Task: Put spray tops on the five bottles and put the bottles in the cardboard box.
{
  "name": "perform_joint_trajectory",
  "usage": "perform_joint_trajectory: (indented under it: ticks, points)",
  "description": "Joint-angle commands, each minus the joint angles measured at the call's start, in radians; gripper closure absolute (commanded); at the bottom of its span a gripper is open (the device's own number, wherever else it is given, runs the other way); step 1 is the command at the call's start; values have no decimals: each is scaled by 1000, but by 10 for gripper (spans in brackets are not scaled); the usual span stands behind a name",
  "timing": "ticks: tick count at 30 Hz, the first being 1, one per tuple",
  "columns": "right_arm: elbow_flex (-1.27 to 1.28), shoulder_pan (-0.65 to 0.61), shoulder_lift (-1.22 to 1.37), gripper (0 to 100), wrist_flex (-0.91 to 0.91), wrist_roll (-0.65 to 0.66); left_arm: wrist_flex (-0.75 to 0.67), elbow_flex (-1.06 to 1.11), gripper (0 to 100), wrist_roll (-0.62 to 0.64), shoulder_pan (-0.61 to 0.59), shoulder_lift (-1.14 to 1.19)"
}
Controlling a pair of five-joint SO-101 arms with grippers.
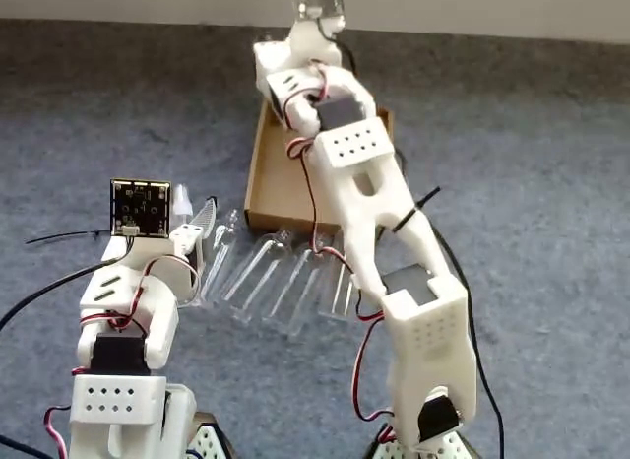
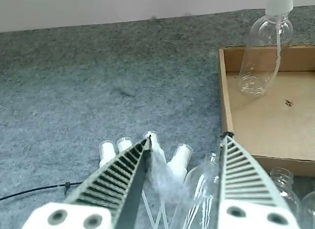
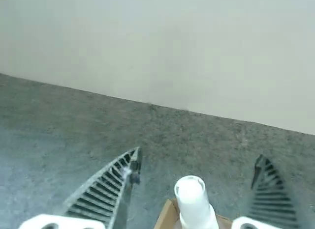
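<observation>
Where the high view shows clear plastic bottles (image 1: 271, 272) lying beside the brown cardboard box (image 1: 268, 178), the left wrist view has the left gripper (image 2: 186, 138) spread empty over white spray tops (image 2: 179, 157). These are likely light and slick, best pinched at the collar. In the right wrist view, the right gripper (image 3: 198, 154) stands wide around the capped bottle (image 3: 190, 194) at the box, not touching it.

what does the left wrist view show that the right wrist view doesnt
Left wrist view: the left gripper, open above loose spray tops and uncapped bottles lying on the carpet, plus the cardboard box with its bare floor and the capped bottle with its clear body. Right wrist view: the right gripper, open, and a pale wall. Both: the capped bottle's white top, a box corner and grey carpet.
</observation>
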Motion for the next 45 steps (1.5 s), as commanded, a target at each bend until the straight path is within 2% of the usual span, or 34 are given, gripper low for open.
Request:
perform_joint_trajectory:
  ticks: [1,11,15,20,23,26,30,34,41,45]
  points:
    - [-265,-8,-16,698,251,-12,-18,-19,793,2,-4,-2]
    - [-731,-4,-10,698,1084,-11,-18,-18,793,3,-7,-2]
    - [-774,30,-22,713,1118,-12,-20,-12,793,3,-4,-2]
    - [-694,91,-87,816,1119,-8,-18,-8,793,5,-4,-2]
    - [-481,122,-206,816,1118,29,-18,-8,793,6,-4,-2]
    - [-165,130,-364,816,1116,86,-18,-8,793,6,-4,-2]
    - [277,119,-585,816,1087,86,-20,-8,793,6,-4,-2]
    - [670,108,-843,816,915,78,-20,-8,793,6,-4,-2]
    - [1328,-12,-1202,816,552,-64,-20,-8,793,6,-4,-2]
    - [1471,-38,-1257,816,409,-75,-20,-8,793,6,-4,-2]
